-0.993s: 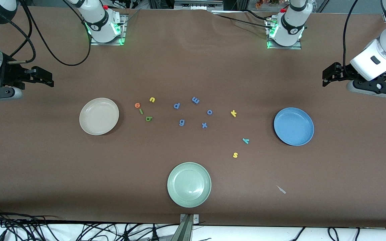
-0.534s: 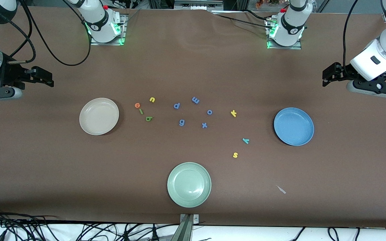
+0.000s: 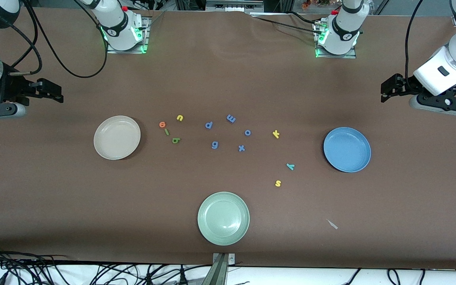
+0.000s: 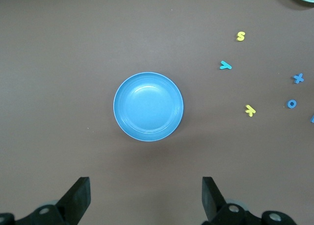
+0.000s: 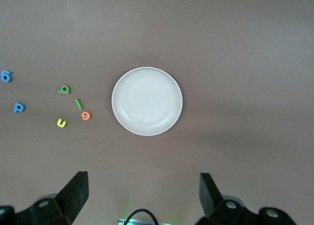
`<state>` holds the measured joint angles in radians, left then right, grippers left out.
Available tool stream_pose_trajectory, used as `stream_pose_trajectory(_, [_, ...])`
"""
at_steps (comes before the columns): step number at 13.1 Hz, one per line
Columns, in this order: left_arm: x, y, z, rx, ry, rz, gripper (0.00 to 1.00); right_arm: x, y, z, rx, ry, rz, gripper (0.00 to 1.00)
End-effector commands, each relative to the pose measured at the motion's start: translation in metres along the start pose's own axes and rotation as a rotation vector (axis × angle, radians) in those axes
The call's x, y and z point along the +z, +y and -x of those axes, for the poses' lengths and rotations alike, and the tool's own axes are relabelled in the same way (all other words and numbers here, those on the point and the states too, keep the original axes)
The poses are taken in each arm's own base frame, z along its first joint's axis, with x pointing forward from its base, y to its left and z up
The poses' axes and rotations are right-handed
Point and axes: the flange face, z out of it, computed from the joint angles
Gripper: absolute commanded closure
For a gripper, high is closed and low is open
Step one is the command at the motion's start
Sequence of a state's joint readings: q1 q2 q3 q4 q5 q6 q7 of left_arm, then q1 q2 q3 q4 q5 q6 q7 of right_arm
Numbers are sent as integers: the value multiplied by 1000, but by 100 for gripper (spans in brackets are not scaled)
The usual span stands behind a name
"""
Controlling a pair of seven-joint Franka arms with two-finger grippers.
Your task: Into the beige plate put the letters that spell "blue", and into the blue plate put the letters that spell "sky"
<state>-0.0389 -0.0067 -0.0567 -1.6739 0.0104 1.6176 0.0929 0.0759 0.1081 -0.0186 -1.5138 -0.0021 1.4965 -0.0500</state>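
The beige plate (image 3: 117,137) (image 5: 146,101) lies empty toward the right arm's end. Beside it are the orange e (image 3: 162,124), green l (image 3: 167,132), dark green b (image 3: 175,140) and yellow u (image 3: 179,117). The blue plate (image 3: 346,149) (image 4: 148,106) lies empty toward the left arm's end. The yellow k (image 3: 276,134), teal y (image 3: 290,166) and yellow s (image 3: 278,183) lie beside it. My right gripper (image 3: 54,92) (image 5: 143,195) hangs open over bare table near the beige plate. My left gripper (image 3: 387,89) (image 4: 146,195) hangs open near the blue plate. Both hold nothing.
Blue letters p (image 3: 209,125), m (image 3: 231,118), o (image 3: 247,132), g (image 3: 215,145) and x (image 3: 242,148) lie mid-table. A pale green plate (image 3: 223,217) sits nearest the front camera. A small pale scrap (image 3: 332,224) lies nearer the camera than the blue plate.
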Motion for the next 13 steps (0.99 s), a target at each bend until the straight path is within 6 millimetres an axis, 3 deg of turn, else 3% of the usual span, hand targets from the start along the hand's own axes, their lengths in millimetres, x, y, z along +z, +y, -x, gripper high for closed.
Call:
stream_pose_trajectory(1, [-8,13,-2,40,4,-19,0,-8,9,5,15,1,-4,0])
stream_pose_trajectory(2, [-2,17,-8,50,-6,-15,0,-8,17,6,28,2,-9,0])
stream_pose_trajectory(4, [9,35,-29,88,-17,-9,0,-12,17,7,2,14,6,0])
stream_pose_trajectory(5, [21,43,-47,104,-28,-1,0,-12,15,6,-4,22,5,0])
stream_pose_trajectory(6, [28,65,-69,134,-24,3,0,-10,14,3,-6,22,7,0])
stream_pose_trajectory(9, [86,102,-123,208,-67,38,0,-8,8,3,-37,14,10,0])
stream_pose_trajectory(13, [164,144,-167,246,-30,61,0,-6,9,3,-113,5,8,0])
